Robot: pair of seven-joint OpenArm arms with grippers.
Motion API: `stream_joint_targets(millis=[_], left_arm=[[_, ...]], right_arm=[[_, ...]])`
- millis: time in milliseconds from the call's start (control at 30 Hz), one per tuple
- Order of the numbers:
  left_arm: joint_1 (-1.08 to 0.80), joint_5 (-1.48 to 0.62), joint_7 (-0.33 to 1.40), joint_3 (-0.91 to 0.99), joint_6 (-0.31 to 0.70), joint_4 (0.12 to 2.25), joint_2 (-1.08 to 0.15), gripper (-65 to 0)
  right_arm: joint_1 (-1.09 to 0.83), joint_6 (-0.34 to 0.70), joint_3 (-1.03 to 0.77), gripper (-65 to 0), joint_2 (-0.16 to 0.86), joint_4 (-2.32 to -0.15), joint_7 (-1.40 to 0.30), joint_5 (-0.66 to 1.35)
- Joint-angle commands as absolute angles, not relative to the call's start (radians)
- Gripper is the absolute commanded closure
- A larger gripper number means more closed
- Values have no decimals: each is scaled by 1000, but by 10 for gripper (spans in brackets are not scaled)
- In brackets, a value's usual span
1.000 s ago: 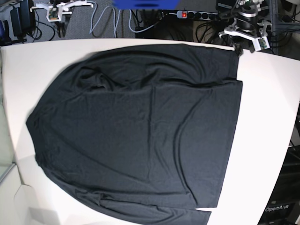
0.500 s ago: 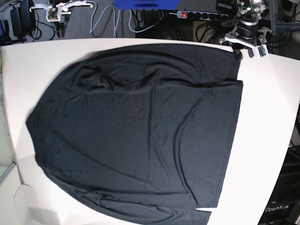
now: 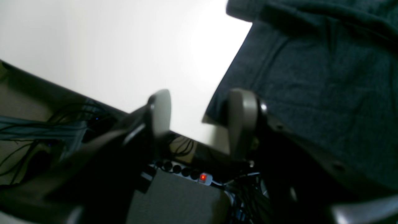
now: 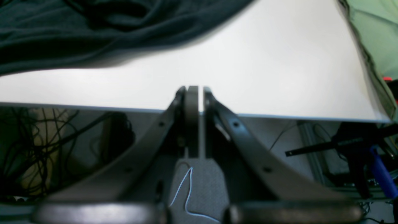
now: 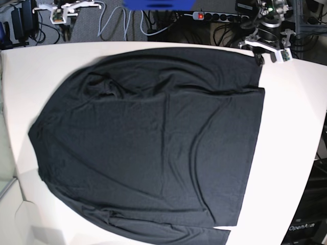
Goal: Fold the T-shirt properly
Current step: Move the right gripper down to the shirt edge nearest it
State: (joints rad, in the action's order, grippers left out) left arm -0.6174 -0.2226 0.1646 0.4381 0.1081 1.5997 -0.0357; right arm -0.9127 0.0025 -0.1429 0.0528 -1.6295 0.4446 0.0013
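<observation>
A: Surroundings? 
B: White table point(image 5: 291, 127); the T-shirt point(image 5: 153, 138) lies spread flat over most of it, hem toward the right edge. Behind the far edge: a power strip point(image 5: 214, 16) with red switch lit, tangled cables point(image 5: 115, 23). Nothing lies between my pincers and the cloth.

A: Pincers? 
B: My left gripper point(image 3: 199, 121) hangs at the table's far right corner, fingers parted, holding nothing, one finger point(image 3: 241, 121) just over the shirt's corner. My right gripper point(image 4: 197, 99) is closed, empty, off the far edge.

A: Change? 
B: Left gripper has lowered slightly toward the corner; shirt unmoved.
</observation>
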Motion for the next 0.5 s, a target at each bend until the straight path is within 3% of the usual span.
stream_joint_targets(millis=[0,400,467], left_arm=[[-628,-228,168,440,108,1613,-36,-283],[-615,-228,168,387,108,1606,-36,-282],[-615,-228,168,387,108,1606,-36,-247]], right_arm=[[-928,5,-145,-2,58,-1643,470,5],[-928,5,-145,-2,58,-1643,470,5],[-929,5,-145,-2,58,-1643,470,5]])
